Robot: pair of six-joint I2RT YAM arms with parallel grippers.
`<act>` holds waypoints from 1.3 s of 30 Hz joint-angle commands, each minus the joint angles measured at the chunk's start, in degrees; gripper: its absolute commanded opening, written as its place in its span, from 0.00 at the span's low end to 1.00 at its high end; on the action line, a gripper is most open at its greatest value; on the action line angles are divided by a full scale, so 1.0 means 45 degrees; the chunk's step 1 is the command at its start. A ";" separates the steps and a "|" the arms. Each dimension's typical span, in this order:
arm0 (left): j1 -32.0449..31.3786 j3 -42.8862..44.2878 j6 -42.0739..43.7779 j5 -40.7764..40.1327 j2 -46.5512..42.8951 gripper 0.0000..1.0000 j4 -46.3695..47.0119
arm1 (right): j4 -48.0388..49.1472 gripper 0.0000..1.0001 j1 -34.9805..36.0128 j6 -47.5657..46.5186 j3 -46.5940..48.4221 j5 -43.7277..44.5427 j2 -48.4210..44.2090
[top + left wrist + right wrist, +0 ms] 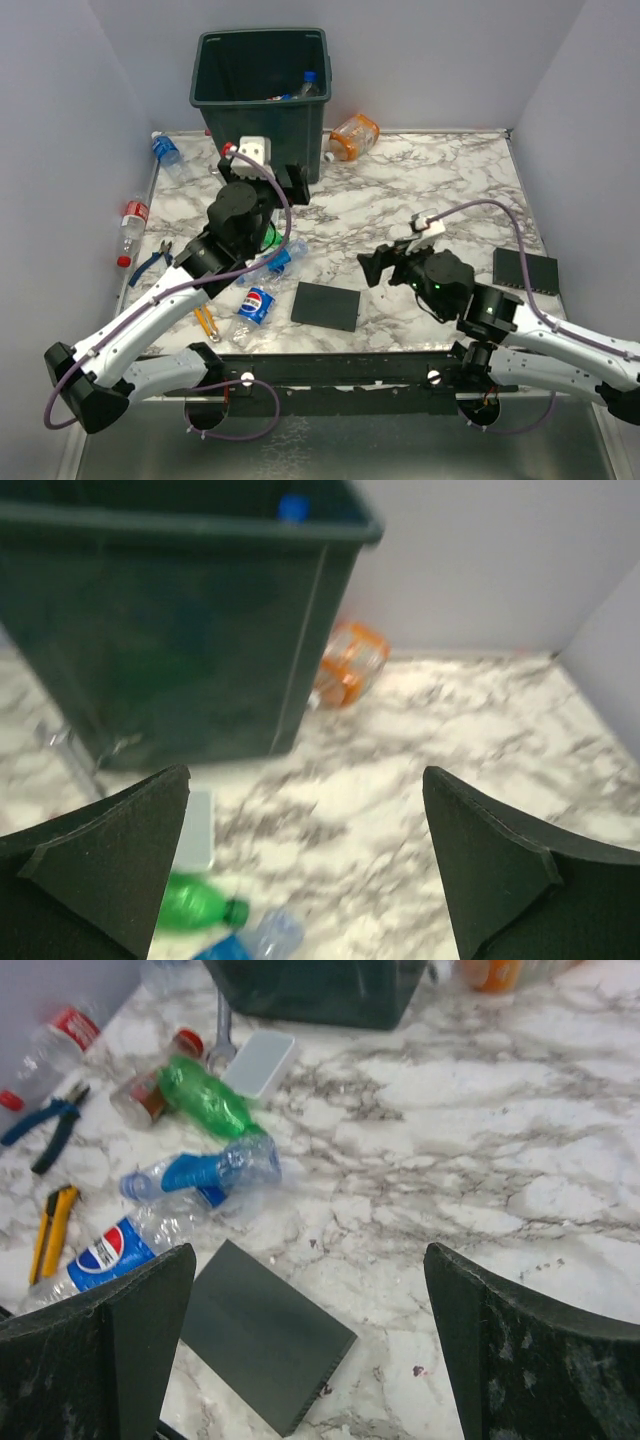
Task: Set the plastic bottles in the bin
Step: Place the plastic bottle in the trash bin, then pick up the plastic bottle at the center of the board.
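Observation:
The dark green bin stands at the back left with bottles inside; a blue cap shows. An orange-label bottle lies right of it. A green bottle, a blue-label bottle and a Pepsi bottle lie left of centre. Two more bottles lie at the left edge. My left gripper is open and empty, raised in front of the bin. My right gripper is open and empty over the table's middle.
A black square plate lies near the front, another at the right. Blue pliers, a yellow tool, a wrench and a white block lie among the bottles. Walls enclose the table.

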 commanded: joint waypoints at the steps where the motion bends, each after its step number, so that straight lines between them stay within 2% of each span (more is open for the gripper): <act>1: 0.0016 -0.2450 -0.1234 -0.1855 -0.2123 0.99 -0.2255 | 0.0356 1.00 -0.0377 0.1024 0.0516 -0.2046 0.2562; 5: 0.0037 -0.4337 -0.2457 -0.3071 -0.3690 0.99 -0.2211 | 0.1573 1.00 -0.0781 0.1184 0.1685 -0.5095 0.5552; 8: 0.0037 -0.5331 -0.3307 -0.4380 -0.4505 0.99 -0.2160 | 0.2379 1.00 -0.0774 -0.0388 0.2729 -0.6541 0.7368; 12: 0.0058 -0.6305 -0.4066 -0.5848 -0.5599 0.99 -0.2159 | 0.2247 1.00 -0.0784 -0.2800 0.4410 -0.6462 0.9487; 15: 0.0049 -0.6783 -0.4250 -0.6384 -0.6432 0.99 -0.2119 | 0.1426 0.95 -0.0766 -0.5415 0.5635 -0.6730 1.0833; 20: 0.0058 -0.7168 -0.3696 -0.6546 -0.7601 0.99 -0.2007 | 0.2460 0.88 -0.0764 -0.8851 0.5302 -0.6692 1.1552; 26: 0.0055 -0.7307 -0.3219 -0.6635 -0.8274 0.99 -0.1944 | 0.2330 0.79 -0.0764 -1.0974 0.5843 -0.7027 1.2627; 31: 0.0049 -0.7304 -0.3077 -0.6721 -0.8466 0.99 -0.1939 | 0.2937 0.73 -0.0764 -1.1783 0.5963 -0.7571 1.3492; 39: 0.0058 -0.7657 -0.3120 -0.6745 -0.8769 0.99 -0.1863 | 0.3747 0.73 -0.0708 -1.2388 0.6608 -0.7701 1.4598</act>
